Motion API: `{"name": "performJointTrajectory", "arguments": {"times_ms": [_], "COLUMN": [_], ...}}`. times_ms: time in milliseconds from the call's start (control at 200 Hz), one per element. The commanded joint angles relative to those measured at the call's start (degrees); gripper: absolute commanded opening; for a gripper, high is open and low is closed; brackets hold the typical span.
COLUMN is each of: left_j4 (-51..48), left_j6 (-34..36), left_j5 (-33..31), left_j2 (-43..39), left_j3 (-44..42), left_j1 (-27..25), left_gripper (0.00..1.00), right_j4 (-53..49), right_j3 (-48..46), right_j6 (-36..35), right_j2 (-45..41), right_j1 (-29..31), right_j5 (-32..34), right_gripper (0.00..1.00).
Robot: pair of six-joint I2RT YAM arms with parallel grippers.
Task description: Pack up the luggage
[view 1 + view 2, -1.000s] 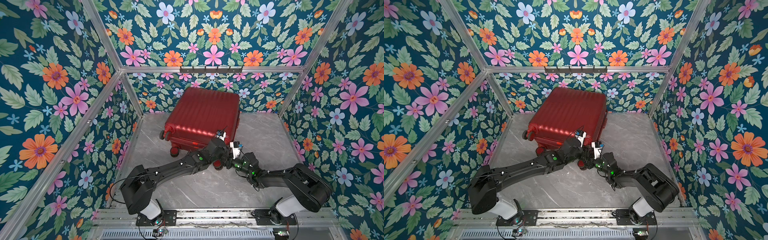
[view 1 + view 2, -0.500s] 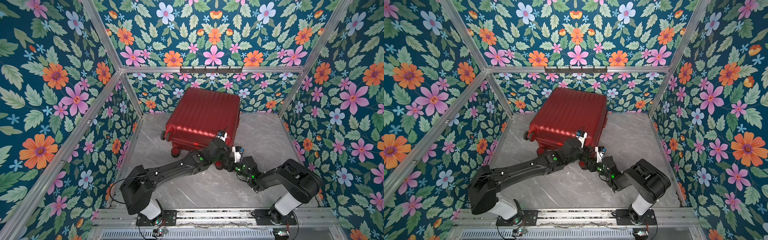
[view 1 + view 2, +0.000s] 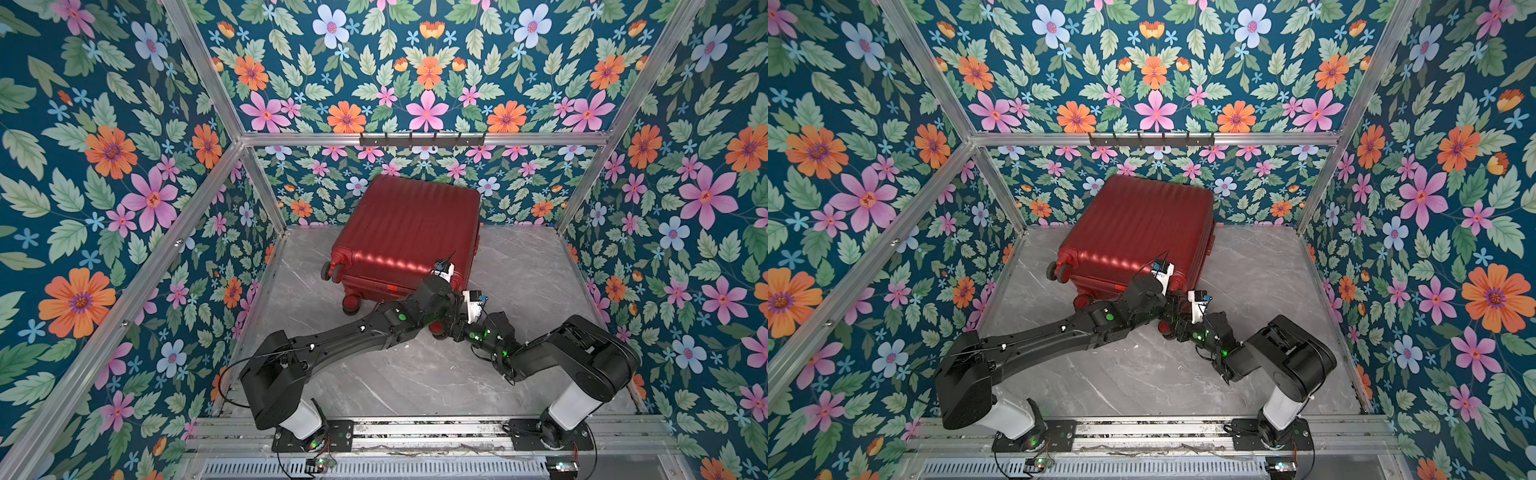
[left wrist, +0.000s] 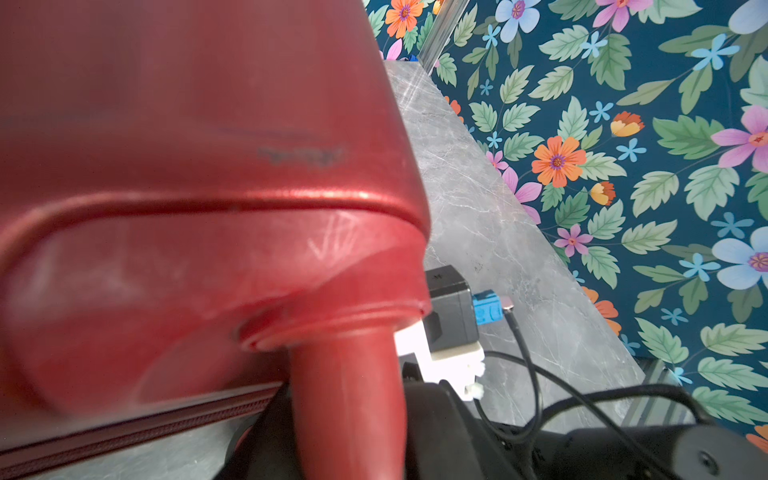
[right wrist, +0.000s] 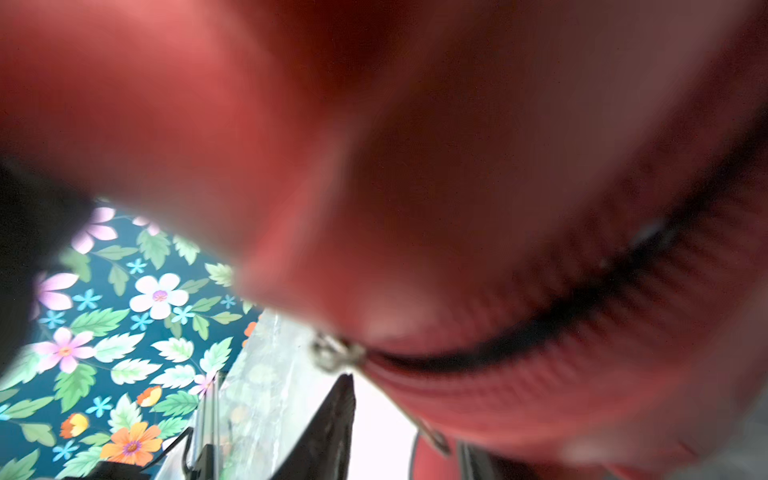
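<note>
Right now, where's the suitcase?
In both top views the dark-red suitcase lies on the grey marble floor, centre-back, close to the floral rear wall.

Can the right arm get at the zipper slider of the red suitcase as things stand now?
Probably yes: the right wrist view shows the zipper slider on the luggage just beyond a black fingertip, with nothing between. It is too blurred to tell contact.

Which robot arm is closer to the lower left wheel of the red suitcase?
Left. The left arm lies close beside that wheel, reaching to the luggage's other near corner. The right arm reaches in from the far side of the left arm.
</note>
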Motion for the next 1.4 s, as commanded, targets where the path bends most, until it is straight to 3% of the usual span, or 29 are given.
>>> {"name": "performJointTrajectory", "arguments": {"times_ms": [0,495,1265,1400], "left_j4": [14.3,14.3,14.3,14.3], "left_j6": [7.2,6.9,6.4,6.3], "left_j5": [4.7,4.8,4.4,3.8], "left_j2": [-0.6,-0.5,-1.0,-1.3], "left_j3": [1.4,1.4,0.4,0.1], "left_j1": [0.0,0.0,-0.1,0.0], "left_gripper": [0.00,0.00,0.00,0.00], "right_j4": [3.9,9.5,7.2,4.4], "right_j3": [0.8,1.3,3.3,3.3], "right_j6": [-1.1,1.6,2.6,2.7], "right_j2": [-0.1,2.5,0.7,-0.3], "right_j1": [-0.6,-3.0,-3.8,-3.8], "right_j5": [-0.7,-5.3,-6.0,-6.2], "right_gripper": [0.38,0.22,0.00,0.00]}}
